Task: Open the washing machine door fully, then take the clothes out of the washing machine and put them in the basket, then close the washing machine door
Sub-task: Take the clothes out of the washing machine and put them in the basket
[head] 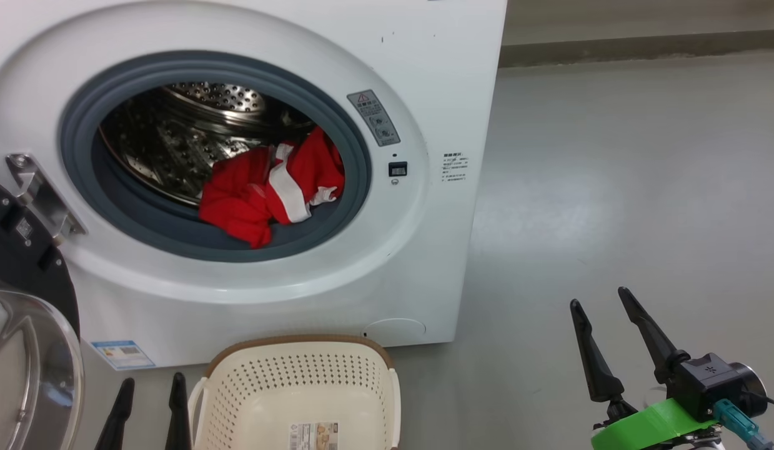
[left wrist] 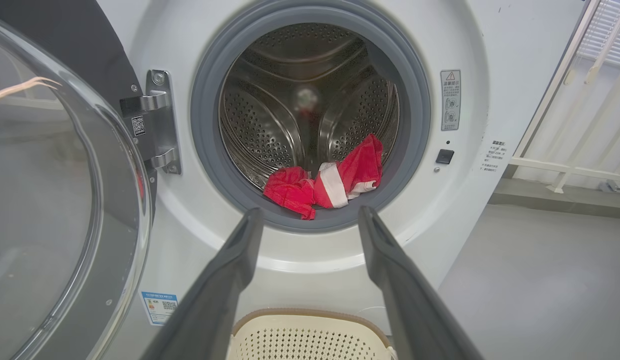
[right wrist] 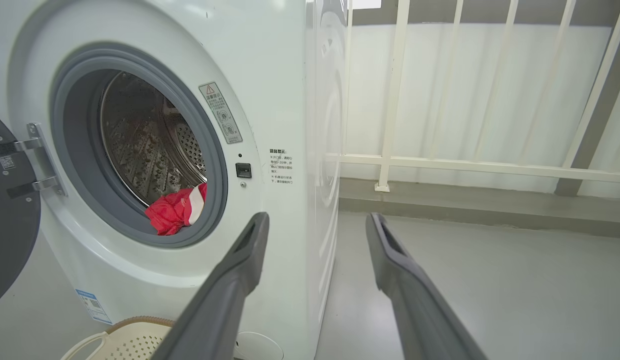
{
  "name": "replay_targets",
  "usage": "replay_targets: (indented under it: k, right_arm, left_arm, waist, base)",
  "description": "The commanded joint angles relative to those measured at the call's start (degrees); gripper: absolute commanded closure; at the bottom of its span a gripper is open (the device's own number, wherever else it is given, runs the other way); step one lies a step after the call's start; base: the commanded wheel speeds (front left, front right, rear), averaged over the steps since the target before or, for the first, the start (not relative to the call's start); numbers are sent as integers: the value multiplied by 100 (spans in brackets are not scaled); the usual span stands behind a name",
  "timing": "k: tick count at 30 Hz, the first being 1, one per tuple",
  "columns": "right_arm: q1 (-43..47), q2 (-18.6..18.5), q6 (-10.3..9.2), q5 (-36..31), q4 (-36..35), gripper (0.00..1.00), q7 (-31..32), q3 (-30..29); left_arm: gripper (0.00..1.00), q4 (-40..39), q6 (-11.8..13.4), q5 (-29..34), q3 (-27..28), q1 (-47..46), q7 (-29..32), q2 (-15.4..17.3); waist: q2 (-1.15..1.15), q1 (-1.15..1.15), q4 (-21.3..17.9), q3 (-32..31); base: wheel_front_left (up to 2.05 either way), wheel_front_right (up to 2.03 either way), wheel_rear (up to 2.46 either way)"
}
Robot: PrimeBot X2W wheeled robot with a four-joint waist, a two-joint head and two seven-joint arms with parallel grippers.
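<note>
Our left claw (head: pixel 152 380) and right claw (head: pixel 599 297) are both spread apart, holding nothing. The clothes (head: pixel 268 187) lie in the washing machine (head: pixel 424 62), ahead of our left claw. The basket (head: pixel 299 375) sits just right of it, the door (head: pixel 30 350) left.

Red clothes (right wrist: pixel 175 212) lie low inside the washing machine (right wrist: pixel 277 75).

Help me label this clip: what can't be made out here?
- Clothes: garment count, head view; bunched together.
- Basket: near half, head view; cut by bottom edge.
- Washing machine door: its outer rim, left wrist view; cut by left edge.
- Warning label: wording, every view; too small.
</note>
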Motion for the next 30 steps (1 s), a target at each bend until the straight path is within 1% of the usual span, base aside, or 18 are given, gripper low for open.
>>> replay_targets:
  k: [1, 9, 16, 17, 22, 30]
  right_arm:
    - [-208, -21, 36, -77, -161, 0, -36, 180]
    - [-561, -54, 36, -92, -257, 0, -36, 265]
    - [-867, -111, 36, -86, -360, 0, -36, 285]
    - [-867, -111, 36, -86, -360, 0, -36, 285]
    - [-1071, -146, 36, -91, -437, 0, -36, 276]
    - [-1313, -166, 36, -79, -568, 0, -36, 239]
  left_arm:
    - [0, -113, -41, -12, 171, -347, -69, 10]
    - [0, -173, 32, 47, 226, -829, -69, -1]
    - [0, -6, 92, 171, 207, -1587, -69, -2]
    - [0, -6, 92, 171, 207, -1587, -69, -2]
    - [0, 186, 68, 198, 107, -2214, -69, -48]
    - [0, 593, 13, 289, 71, -3212, -69, -74]
  waist:
    - [0, 0, 56, 100]
    - [0, 0, 187, 633]
    - [0, 0, 349, 1162]
    - [0, 0, 349, 1162]
    - [0, 0, 369, 1545]
    - [0, 0, 251, 2146]
  base:
    - [0, 0, 0]
    - [0, 0, 0]
    - [0, 0, 0]
    - [0, 0, 0]
    - [0, 0, 0]
    - [0, 0, 0]
